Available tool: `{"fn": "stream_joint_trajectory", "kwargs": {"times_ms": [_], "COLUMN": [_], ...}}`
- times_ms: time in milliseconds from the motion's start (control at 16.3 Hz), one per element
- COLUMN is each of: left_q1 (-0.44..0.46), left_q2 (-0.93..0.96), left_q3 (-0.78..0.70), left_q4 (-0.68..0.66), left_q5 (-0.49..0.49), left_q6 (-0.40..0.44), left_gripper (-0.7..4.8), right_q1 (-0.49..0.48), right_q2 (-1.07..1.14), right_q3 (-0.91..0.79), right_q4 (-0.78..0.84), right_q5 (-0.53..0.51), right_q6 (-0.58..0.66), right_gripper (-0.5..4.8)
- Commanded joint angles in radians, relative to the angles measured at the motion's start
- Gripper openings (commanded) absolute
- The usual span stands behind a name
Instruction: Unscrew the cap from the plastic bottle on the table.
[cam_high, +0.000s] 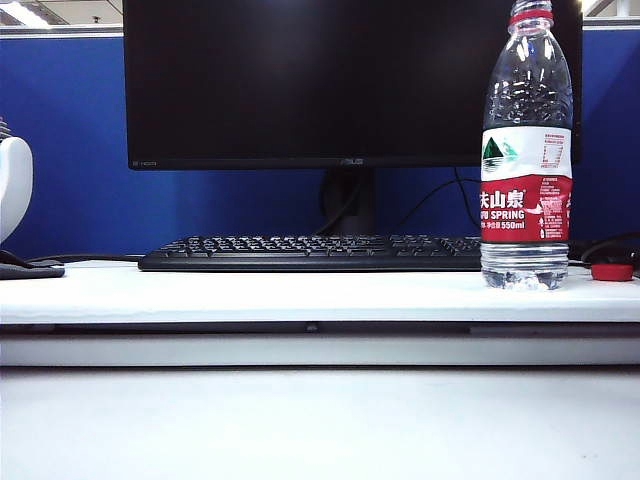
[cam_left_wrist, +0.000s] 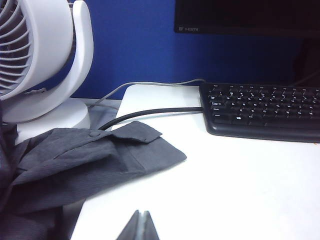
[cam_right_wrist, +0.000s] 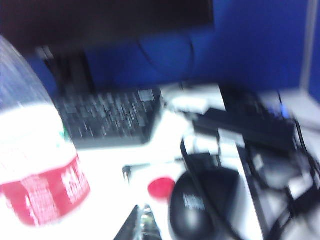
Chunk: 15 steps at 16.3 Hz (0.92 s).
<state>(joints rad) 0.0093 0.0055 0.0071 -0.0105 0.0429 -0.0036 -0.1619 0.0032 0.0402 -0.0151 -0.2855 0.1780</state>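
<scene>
The plastic bottle (cam_high: 526, 150) stands uncapped near the surface's (cam_high: 300, 295) right edge, the cap (cam_high: 611, 271) lying just beside it. Both left gripper (cam_left_wrist: 141, 226) and right gripper (cam_right_wrist: 141, 225) have fingers clenched, empty.

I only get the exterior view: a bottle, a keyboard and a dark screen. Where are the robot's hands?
Observer: The left gripper is shut and empty, over the table, near a crumpled dark grey cloth.
Operator: And the other one?
Observer: The right gripper is shut too and holds nothing. It is close to the plastic bottle, though that picture is blurred.
Operator: What is the small red thing at the edge of my picture?
Observer: That is the cap, lying on the table beside a black mouse that your view misses.
</scene>
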Motion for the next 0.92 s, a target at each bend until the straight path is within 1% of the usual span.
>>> {"fn": "stream_joint_trajectory", "kwargs": {"times_ms": [61,245,307,490,736,920], "left_q1": [0.0,0.0,0.0,0.0,0.0,0.0], "left_q2": [-0.002,-0.002,-0.002,-0.002,-0.002,-0.002], "left_q3": [0.0,0.0,0.0,0.0,0.0,0.0], "left_q4": [0.019,0.019,0.019,0.019,0.019,0.019], "left_q5": [0.006,0.006,0.006,0.006,0.006,0.006], "left_q6": [0.004,0.004,0.004,0.004,0.004,0.004], "left_gripper": [-0.05,-0.05,-0.05,-0.05,-0.05,-0.05], "right_q1": [0.007,0.035,0.04,0.04,0.04,0.04], "right_q2": [-0.002,-0.002,-0.002,-0.002,-0.002,-0.002], "right_q3": [-0.034,-0.034,-0.034,-0.034,-0.034,-0.034], "right_q4": [0.085,0.079,0.079,0.081,0.103,0.104], "right_q5": [0.089,0.293,0.314,0.303,0.211,0.2], "right_q6": [-0.006,-0.006,-0.006,-0.005,-0.006,-0.006], "right_gripper": [-0.02,-0.02,-0.02,-0.02,-0.02,-0.02]}}
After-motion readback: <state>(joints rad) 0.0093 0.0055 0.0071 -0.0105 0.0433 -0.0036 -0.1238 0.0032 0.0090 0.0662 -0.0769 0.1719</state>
